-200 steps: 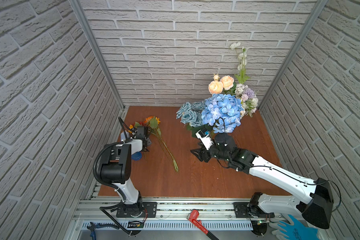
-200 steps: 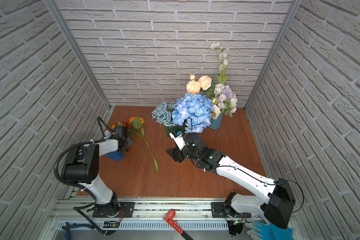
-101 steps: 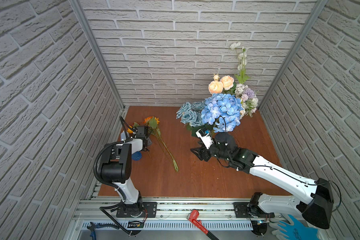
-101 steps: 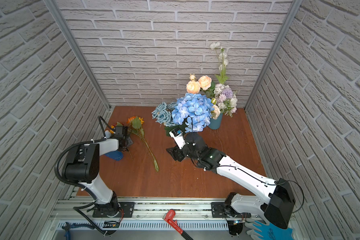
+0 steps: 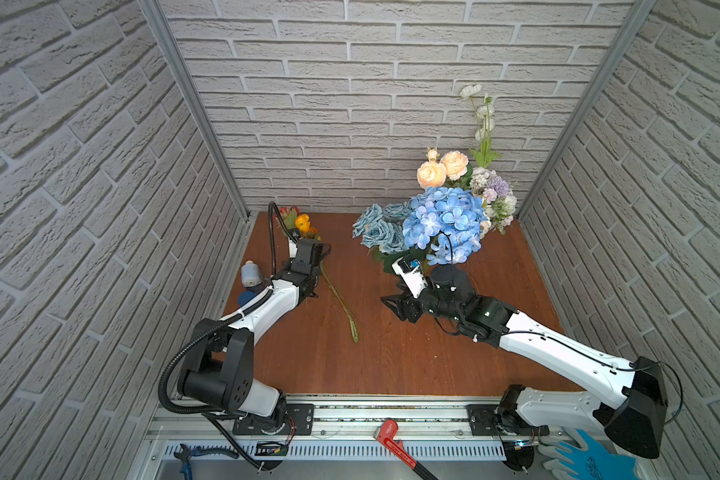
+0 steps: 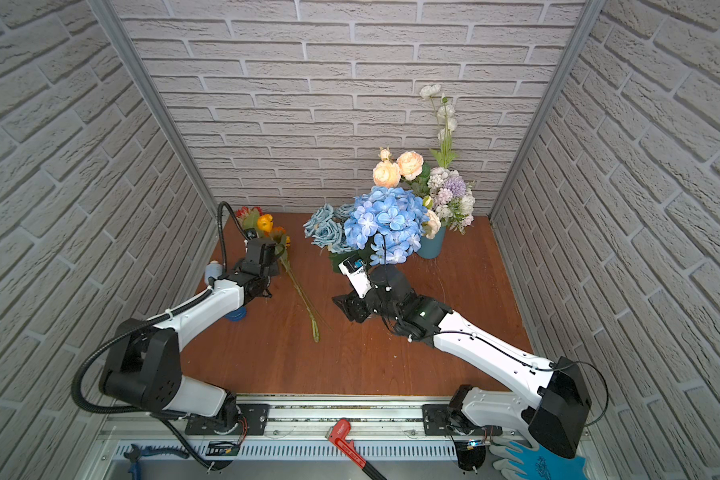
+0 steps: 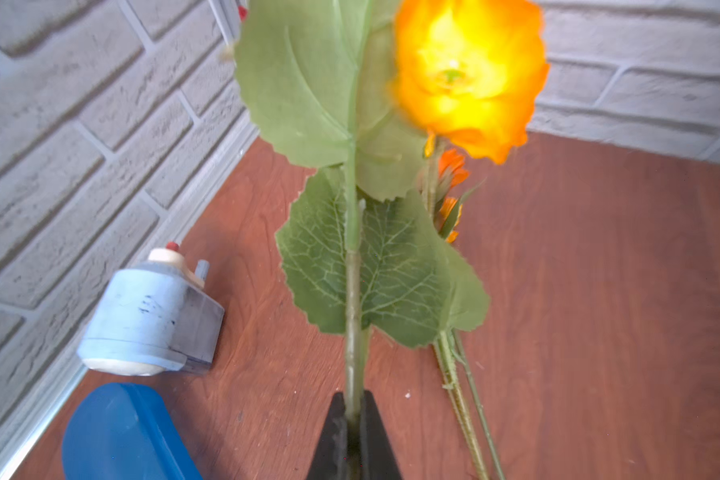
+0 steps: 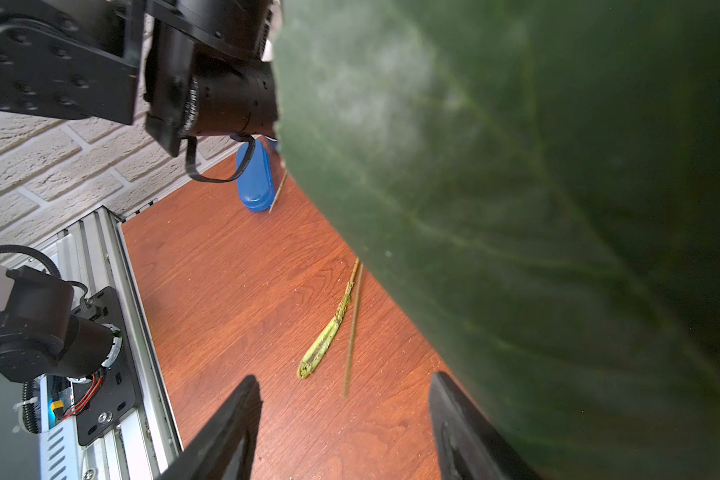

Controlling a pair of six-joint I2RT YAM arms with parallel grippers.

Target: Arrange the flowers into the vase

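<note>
**A:** Where is the left gripper (image 7: 352,417)?

**B:** Near the back left corner of the brown wooden table (image 5: 391,361). Its black fingers (image 7: 333,432) are pressed onto the pale green stem (image 7: 352,291) of a fabric flower, pinching it low down. An orange-yellow bloom beside it is blurred in the left wrist view. In both top views the arm's own wrist covers the grip.

**A:** Are there other loose flowers?

**B:** Two thin green stems (image 5: 341,299) lie on the table just beside that gripper, their ends pointing toward the middle. Their small orange heads (image 7: 449,166) sit mostly behind the held flower's broad leaves (image 7: 366,270). A red bloom (image 6: 244,212) shows at the very corner, half behind a black cable. I cannot tell which stem it belongs to.

**A:** And the vase?

**B:** The teal-blue round vase (image 6: 431,245) stands near the back right corner. Only part of its wall shows in a top view, below the blue hydrangea head (image 5: 445,220). Also rising from it are dusty-blue roses (image 5: 377,232), cream-peach roses (image 5: 441,168), lilac-white clusters (image 5: 493,195) and tall white buds (image 5: 481,112).

**A:** What about the right gripper (image 8: 345,378)?

**B:** Its fingers are spread apart, well above the table's middle, in front of the bouquet. A large dark green leaf (image 8: 516,208) fills over half of the right wrist view.

**A:** Is there anything along the left edge?

**B:** A pale blue cylinder (image 7: 150,316) and a blue plastic oval piece (image 7: 117,432), which is cut off by the frame. I cannot tell what either one is.
</note>
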